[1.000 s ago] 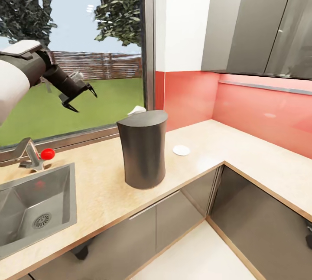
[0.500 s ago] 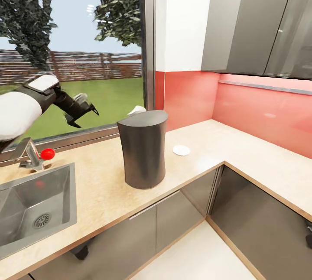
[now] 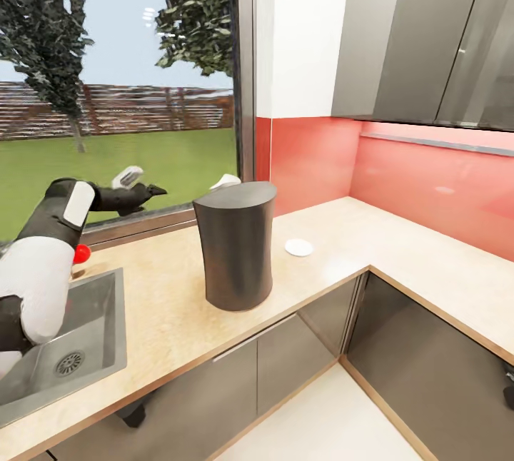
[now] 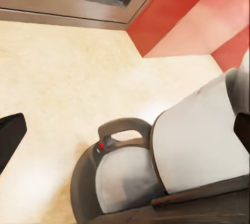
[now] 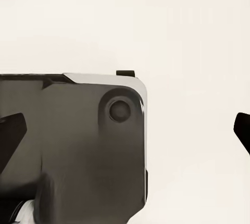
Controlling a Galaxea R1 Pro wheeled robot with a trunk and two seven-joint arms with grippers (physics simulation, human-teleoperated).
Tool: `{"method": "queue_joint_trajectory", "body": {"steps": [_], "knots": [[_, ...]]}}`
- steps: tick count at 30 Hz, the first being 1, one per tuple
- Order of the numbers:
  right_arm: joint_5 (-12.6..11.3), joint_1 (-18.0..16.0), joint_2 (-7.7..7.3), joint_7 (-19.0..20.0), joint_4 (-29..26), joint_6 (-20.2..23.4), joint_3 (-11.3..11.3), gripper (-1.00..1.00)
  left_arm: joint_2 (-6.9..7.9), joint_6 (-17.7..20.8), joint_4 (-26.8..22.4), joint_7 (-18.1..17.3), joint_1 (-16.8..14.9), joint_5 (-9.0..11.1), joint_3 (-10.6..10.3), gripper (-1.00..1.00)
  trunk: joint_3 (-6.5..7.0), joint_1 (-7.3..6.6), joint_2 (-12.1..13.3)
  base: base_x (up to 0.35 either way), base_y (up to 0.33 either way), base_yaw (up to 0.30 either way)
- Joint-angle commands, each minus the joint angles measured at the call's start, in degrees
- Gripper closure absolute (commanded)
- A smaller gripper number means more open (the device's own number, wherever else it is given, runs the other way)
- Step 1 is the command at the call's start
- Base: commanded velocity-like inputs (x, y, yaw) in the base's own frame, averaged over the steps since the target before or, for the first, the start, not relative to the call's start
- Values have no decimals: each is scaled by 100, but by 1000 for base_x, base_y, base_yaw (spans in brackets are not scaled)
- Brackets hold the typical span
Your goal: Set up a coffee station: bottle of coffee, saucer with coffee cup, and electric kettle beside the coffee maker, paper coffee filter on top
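While I bring the left pincer in along the window side of the surface, its fingers are spread wide with nothing between them. The left wrist view looks down past them at the electric kettle, which stands behind the coffee maker, handle up, beside a large pale shape I cannot identify. From the head view, just a white tip peeks over the coffee maker's far edge.

As I judge it, the task is in its early part. The coffee maker is in place on the surface, which covers one requirement. A small white disc lies near it toward the corner; I cannot tell whether it is the saucer or a filter. The kettle looks close to the coffee maker already, though I may need to reposition it. The bottle of coffee and cup remain to be fetched.

The right pincer hangs open and empty.
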Motion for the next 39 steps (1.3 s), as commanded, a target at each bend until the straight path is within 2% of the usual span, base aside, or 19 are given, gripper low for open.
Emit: {"method": "queue_joint_trajectory", "body": {"steps": [1,3,7,9,10,12,13,14,15,16,18,21,25,27,32,39], "knots": [[44,-3,4,2,-2,-16,-46,-100,5,29,-234,-105,125,-48,13,-100,-12,4,-12,0,0,0],[44,-3,4,2,-4,-17,-43,-100,34,37,-1031,-221,608,-48,-10,-100,-12,4,-12,0,0,0],[44,-3,4,2,-4,-17,-41,-100,81,37,-2093,-287,1337,-45,-15,-100,-12,4,-12,0,0,0],[44,-3,4,2,0,-17,-36,-100,115,13,-2784,-305,1833,-34,-16,-100,-12,4,-12,0,0,0],[44,-3,4,2,1,-17,-35,-100,120,3,-2957,-308,1960,-28,-16,-100,-12,4,-12,0,0,0],[44,-3,4,2,2,-15,-33,-100,128,-35,-3639,-319,2478,-15,-17,-100,-12,4,-12,0,0,0],[44,-3,4,2,2,-15,-32,-100,127,-45,-3806,-321,2612,-14,-17,-100,-12,4,-12,0,0,0],[44,-3,4,2,3,-16,-32,-100,126,-80,-4124,-327,2883,-9,-17,-100,-12,4,-12,0,0,0],[44,-3,4,2,3,-16,-32,-100,123,-164,-4407,-330,3151,0,-18,-100,-12,4,-12,0,0,0],[44,-3,4,2,3,-16,-32,-100,121,-235,-4531,-333,3280,4,-20,-100,-12,4,-12,0,0,0],[44,-3,4,2,3,-17,-31,-100,108,-692,-4890,-415,3752,13,-32,-100,-12,4,-12,0,0,0],[44,-3,4,2,3,-17,-31,-100,107,-1236,-5050,-695,4127,10,-34,-100,-12,4,-12,0,0,0],[44,-3,4,2,3,-17,-35,-100,113,-1995,-5139,-1361,4708,-50,-20,-100,-12,4,-12,-23,0,0],[44,-3,4,2,3,-17,-33,-100,114,-2221,-5147,-1451,4869,-55,-13,-100,-12,4,-12,-190,0,0],[44,-3,4,2,-4,-17,-37,-100,106,-2564,-5136,-1504,5040,-58,-9,-100,-12,4,-12,-288,0,0],[28,-3,4,2,-12,-15,-41,-100,98,-2643,-5113,-1505,5086,-66,-7,-100,-12,4,-12,-317,-70,0]]}}
